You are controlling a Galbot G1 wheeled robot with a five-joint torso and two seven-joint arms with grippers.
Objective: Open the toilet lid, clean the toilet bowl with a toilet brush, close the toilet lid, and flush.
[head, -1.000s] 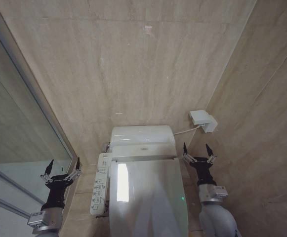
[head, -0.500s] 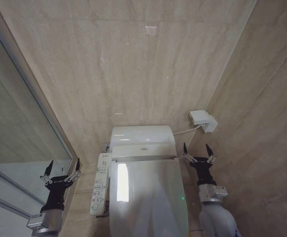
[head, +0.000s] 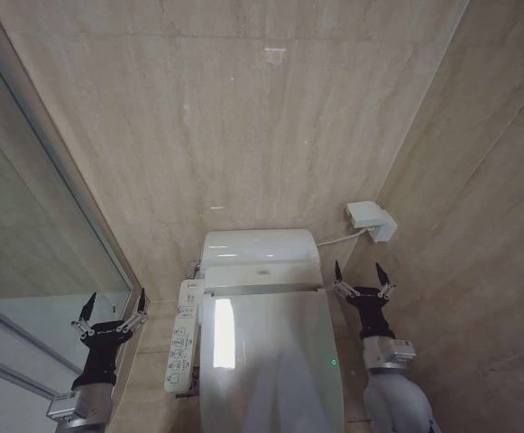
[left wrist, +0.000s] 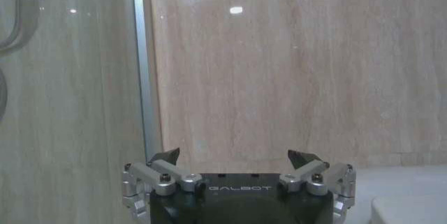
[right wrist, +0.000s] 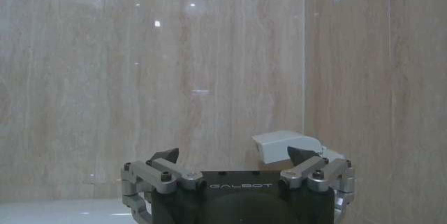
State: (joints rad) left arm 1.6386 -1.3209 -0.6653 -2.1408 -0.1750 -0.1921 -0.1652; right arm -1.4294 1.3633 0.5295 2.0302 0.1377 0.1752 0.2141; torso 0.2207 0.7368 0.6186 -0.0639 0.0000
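Observation:
The toilet lid (head: 271, 361) is a glossy white cover lying flat and shut over the toilet, in the lower middle of the head view. It hides the toilet bowl. My left gripper (head: 113, 303) hovers to the left of the toilet, beside the glass panel, open with nothing between its fingers; the left wrist view shows this gripper (left wrist: 236, 156) facing the beige wall. My right gripper (head: 359, 274) is held up on the toilet's right side, open and empty, and in the right wrist view the gripper (right wrist: 235, 156) points at the wall. The toilet brush is out of view.
A white control panel (head: 183, 336) with buttons runs along the toilet's left side. The white tank (head: 260, 250) stands against the back wall. A white wall box (head: 371, 219) with a cable sits at the right corner. A glass shower panel (head: 36, 225) closes off the left.
My left arm has barely moved. The right arm and the toilet have not moved.

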